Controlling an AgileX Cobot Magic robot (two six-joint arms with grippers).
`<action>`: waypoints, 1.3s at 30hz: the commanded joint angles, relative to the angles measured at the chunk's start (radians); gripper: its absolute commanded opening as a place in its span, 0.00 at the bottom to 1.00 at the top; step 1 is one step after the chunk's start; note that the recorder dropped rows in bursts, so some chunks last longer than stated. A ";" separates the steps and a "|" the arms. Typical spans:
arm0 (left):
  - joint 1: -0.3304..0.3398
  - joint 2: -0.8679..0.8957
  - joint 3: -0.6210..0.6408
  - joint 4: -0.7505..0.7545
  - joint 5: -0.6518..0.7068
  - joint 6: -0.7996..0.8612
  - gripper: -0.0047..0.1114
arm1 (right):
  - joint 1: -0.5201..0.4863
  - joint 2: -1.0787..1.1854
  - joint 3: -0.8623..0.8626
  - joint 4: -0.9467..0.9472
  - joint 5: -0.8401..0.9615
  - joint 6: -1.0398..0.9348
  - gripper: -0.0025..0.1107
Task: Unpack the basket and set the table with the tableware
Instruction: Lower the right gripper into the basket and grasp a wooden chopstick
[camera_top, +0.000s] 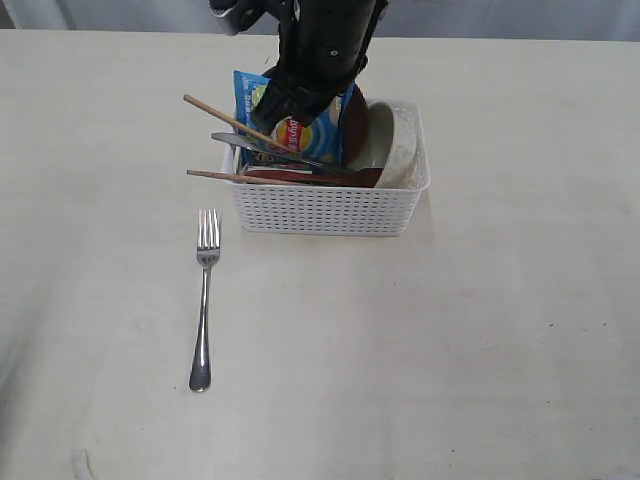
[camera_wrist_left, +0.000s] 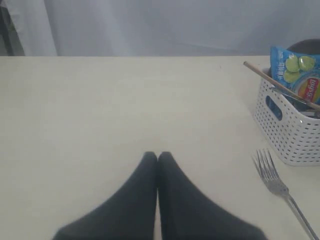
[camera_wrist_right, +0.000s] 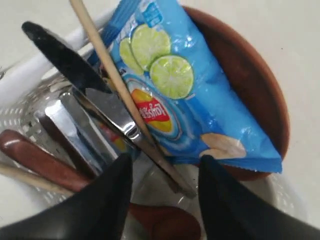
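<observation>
The right tool (camera_wrist_right: 165, 169) hangs open over the knife (camera_wrist_right: 97, 97) in the basket (camera_top: 325, 210). The left tool (camera_wrist_left: 157, 195) is shut and empty. Only the fork (camera_top: 204, 300) lies on the surface (camera_top: 450, 350). The bowl (camera_top: 402, 150), plate (camera_wrist_right: 252, 80), spoon (camera_wrist_right: 35, 156) and chopsticks (camera_top: 225, 117) are in the basket.

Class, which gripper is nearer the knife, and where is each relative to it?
Right. The right gripper hangs open over the basket, its jaws straddling the handle of the knife. The left gripper, shut, sits over the table, apart from the basket, past the fork.
</observation>
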 joint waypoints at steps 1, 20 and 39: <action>-0.008 -0.003 0.004 0.000 -0.010 0.000 0.04 | 0.006 0.004 -0.014 0.043 -0.044 -0.044 0.41; -0.008 -0.003 0.004 0.000 -0.010 0.000 0.04 | 0.123 0.095 -0.014 -0.094 -0.119 -0.009 0.41; -0.008 -0.003 0.004 0.000 -0.010 0.000 0.04 | 0.123 0.189 -0.014 -0.207 -0.208 0.071 0.39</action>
